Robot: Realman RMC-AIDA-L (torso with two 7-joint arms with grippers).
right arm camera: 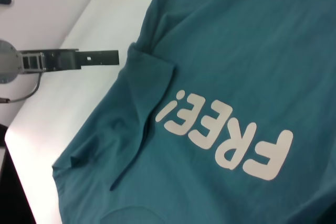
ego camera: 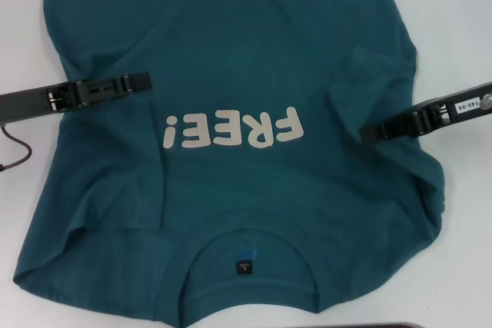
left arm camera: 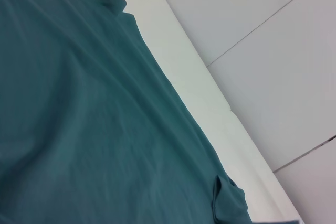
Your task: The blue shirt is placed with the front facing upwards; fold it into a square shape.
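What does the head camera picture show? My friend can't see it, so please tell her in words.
A blue shirt lies face up on a white table, its "FREE!" lettering and collar toward the robot. The left gripper and right gripper reach in over the shirt from each side.

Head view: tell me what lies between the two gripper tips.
Between the left gripper and the right gripper lies only the blue shirt, with its off-white FREE! lettering on that stretch; the head view shows it.
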